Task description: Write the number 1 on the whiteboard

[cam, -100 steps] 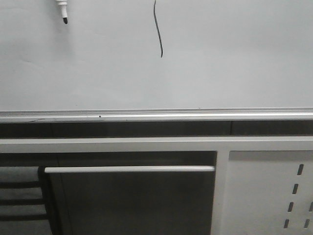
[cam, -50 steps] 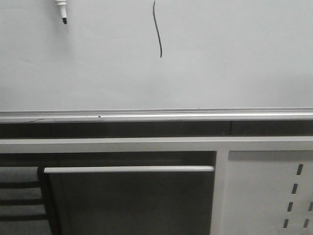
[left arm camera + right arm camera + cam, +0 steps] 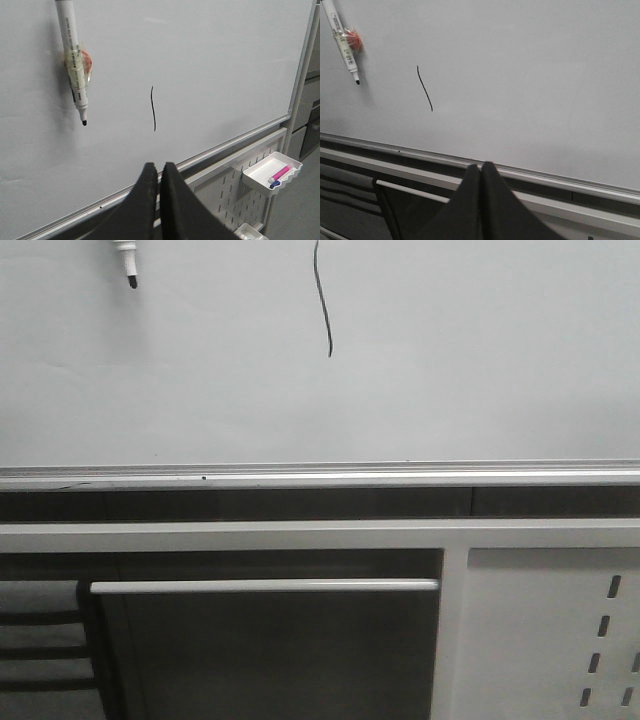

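Observation:
The whiteboard (image 3: 450,360) fills the upper front view, with its silver rail (image 3: 320,477) below. The number 1 (image 3: 323,300) is a thin wavy black stroke on it; it also shows in the left wrist view (image 3: 153,109) and the right wrist view (image 3: 424,88). A white marker (image 3: 73,60) with a black tip hangs tip-down, stuck to the board left of the stroke; it also shows in the front view (image 3: 125,262) and the right wrist view (image 3: 341,40). My left gripper (image 3: 159,166) is shut and empty, back from the board. My right gripper (image 3: 481,165) is shut and empty, also back from the board.
Below the board is a white frame with a horizontal bar (image 3: 265,586) and a white perforated panel (image 3: 545,630). A small white tray (image 3: 272,170) with a pink and a blue marker hangs on the panel at the board's right end.

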Robot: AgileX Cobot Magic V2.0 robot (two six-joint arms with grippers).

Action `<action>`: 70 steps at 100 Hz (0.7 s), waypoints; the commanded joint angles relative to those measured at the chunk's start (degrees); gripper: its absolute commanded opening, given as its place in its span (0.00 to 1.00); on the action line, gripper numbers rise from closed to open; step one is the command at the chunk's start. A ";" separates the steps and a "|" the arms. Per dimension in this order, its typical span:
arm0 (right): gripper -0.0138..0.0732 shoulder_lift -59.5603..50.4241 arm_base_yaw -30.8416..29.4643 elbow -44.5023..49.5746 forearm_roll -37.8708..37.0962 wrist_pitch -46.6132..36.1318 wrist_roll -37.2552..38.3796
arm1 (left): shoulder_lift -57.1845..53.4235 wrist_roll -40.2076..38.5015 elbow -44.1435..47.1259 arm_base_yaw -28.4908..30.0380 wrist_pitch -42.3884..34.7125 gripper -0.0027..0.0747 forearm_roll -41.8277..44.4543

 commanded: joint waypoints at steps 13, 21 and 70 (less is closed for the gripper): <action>0.09 -0.75 -0.41 -1.42 0.70 -3.62 0.03 | 0.43 -0.01 -1.58 -0.13 -2.93 0.01 -0.15; 0.09 -0.75 -0.41 -1.42 0.70 -3.62 0.03 | 0.43 -0.01 -1.58 -0.13 -2.93 0.01 -0.15; 0.09 -0.75 -0.41 -1.42 0.70 -3.62 0.03 | -0.19 -27.05 1.46 11.41 -3.08 0.01 28.99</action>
